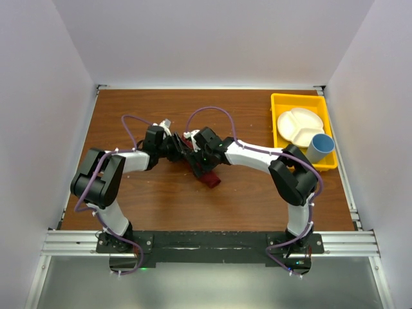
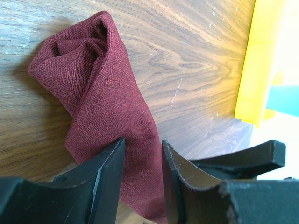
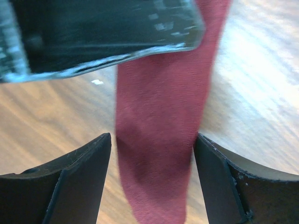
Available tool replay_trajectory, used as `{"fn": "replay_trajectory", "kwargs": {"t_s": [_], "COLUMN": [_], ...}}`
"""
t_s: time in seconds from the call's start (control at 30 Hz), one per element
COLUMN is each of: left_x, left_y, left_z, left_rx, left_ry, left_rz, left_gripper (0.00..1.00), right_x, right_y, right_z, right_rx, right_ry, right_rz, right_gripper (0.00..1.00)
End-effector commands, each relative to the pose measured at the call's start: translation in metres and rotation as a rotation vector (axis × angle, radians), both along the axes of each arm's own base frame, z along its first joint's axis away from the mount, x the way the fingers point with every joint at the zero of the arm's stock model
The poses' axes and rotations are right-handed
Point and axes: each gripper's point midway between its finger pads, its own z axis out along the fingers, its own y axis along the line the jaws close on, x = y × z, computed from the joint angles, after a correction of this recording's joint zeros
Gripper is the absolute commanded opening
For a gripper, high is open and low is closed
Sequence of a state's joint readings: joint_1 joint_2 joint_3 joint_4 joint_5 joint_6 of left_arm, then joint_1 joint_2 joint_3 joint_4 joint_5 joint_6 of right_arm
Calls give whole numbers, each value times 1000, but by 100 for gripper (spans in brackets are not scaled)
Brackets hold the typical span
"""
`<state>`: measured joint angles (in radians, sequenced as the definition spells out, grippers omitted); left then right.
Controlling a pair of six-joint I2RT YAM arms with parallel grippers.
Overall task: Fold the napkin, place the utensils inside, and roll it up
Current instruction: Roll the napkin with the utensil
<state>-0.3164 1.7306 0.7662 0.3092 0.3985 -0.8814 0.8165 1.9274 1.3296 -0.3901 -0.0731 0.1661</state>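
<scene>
Left gripper (image 2: 142, 142): we see its two black fingers partly closed on one end of the dark red woven cloth napkin (image 2: 103, 102). Cloth fills the gap between them, so it has hold of the napkin.
Right gripper (image 3: 152, 137): its black fingers stand wide apart, one on each side of the cloth. A sliver of bare wood shows beside the cloth, and it grips nothing.
Napkin shape: we find it rolled into a long, narrow bundle. The end away from the right gripper is looser, with open folds.
Napkin place: it lies flat about mid-bench on the brown wood-grain bench (image 1: 161, 206), slanted, with one end pointing toward the near edge.
Arms: both reach inward from the near edge, and their grippers meet over the roll.
Yellow plastic tray (image 1: 283, 101): it sits in the far right corner of the bench, well apart from the napkin.
White divided plate (image 1: 297, 125): it rests inside the tray.
Blue cup (image 1: 320, 147): it lies tilted at the tray's near end, just beside the plate.
</scene>
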Motion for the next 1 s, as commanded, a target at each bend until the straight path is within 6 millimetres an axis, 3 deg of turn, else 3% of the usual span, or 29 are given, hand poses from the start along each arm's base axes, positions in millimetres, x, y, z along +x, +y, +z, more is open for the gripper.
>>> {"fn": "replay_trajectory", "kwargs": {"t_s": [0.0, 0.13, 0.33, 0.53, 0.67, 0.83, 0.97], "left_x": [-1, 7, 31, 45, 44, 36, 44], "left_y": [-1, -1, -3, 4, 8, 10, 26], "left_z": [5, 21, 68, 83, 64, 24, -7], "left_rx": [-12, -34, -126, -156, -136, -124, -35], "left_ry": [-2, -32, -126, -147, -104, -35, -7], "left_rz": [3, 5, 3, 21, 38, 47, 71], "left_gripper": [42, 42, 42, 41, 41, 40, 39], "right_x": [20, 10, 3, 7, 7, 8, 5], "right_y": [-19, -22, -24, -31, -32, -33, -35], "right_z": [5, -4, -14, -17, -15, -17, -22], "right_rx": [-47, -29, 4, 47, 75, 93, 122], "right_ry": [-90, -65, -29, 16, 38, 62, 98], "right_rz": [-80, -67, -47, -58, -49, -44, -41], "right_gripper": [72, 63, 57, 52, 49, 43, 37]}}
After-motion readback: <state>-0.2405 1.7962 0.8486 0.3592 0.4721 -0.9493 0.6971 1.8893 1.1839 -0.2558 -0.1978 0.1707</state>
